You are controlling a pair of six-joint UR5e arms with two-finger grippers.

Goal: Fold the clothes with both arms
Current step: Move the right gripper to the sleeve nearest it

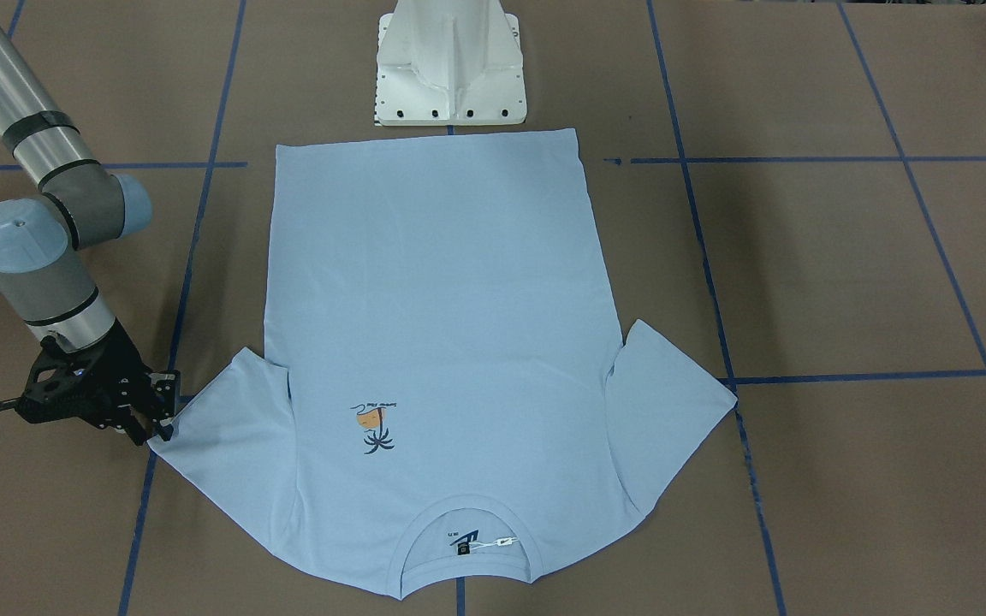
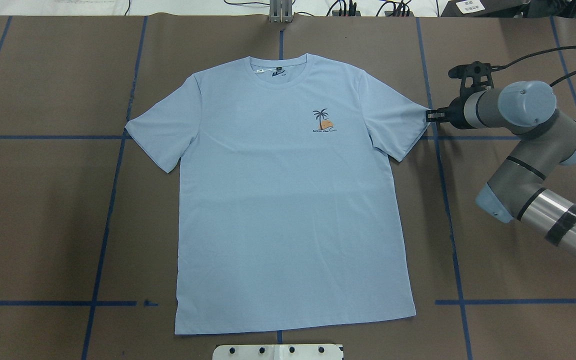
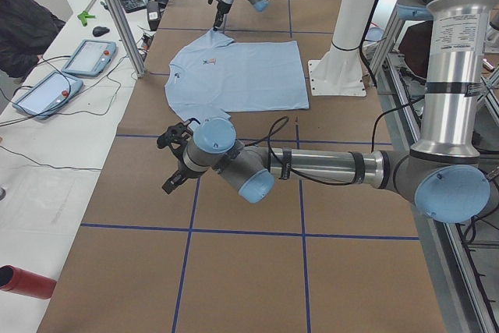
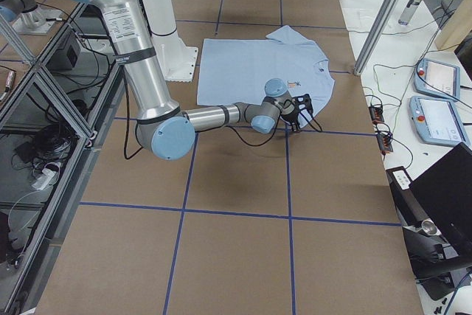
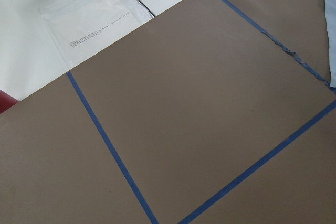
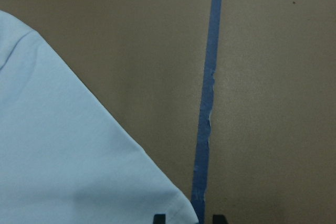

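The light blue T-shirt (image 2: 288, 200) lies flat and face up on the brown table, its collar at the far side and the palm print (image 2: 324, 121) on the chest. My right gripper (image 2: 428, 116) sits low at the tip of the sleeve on my right. In the right wrist view its closing fingertips (image 6: 160, 219) straddle the sleeve's corner (image 6: 181, 205). The same gripper (image 1: 159, 412) shows at the left in the front-facing view. My left gripper (image 3: 175, 169) hovers over bare table off the shirt's other sleeve; I cannot tell its state.
The white pedestal base (image 1: 450, 68) stands at the shirt's hem. Blue tape lines (image 2: 113, 175) grid the brown paper. Beyond the collar side, a white side table carries teach pendants (image 3: 86, 56), cables and a red cylinder (image 3: 27, 282); aluminium posts (image 3: 117, 13) rise there.
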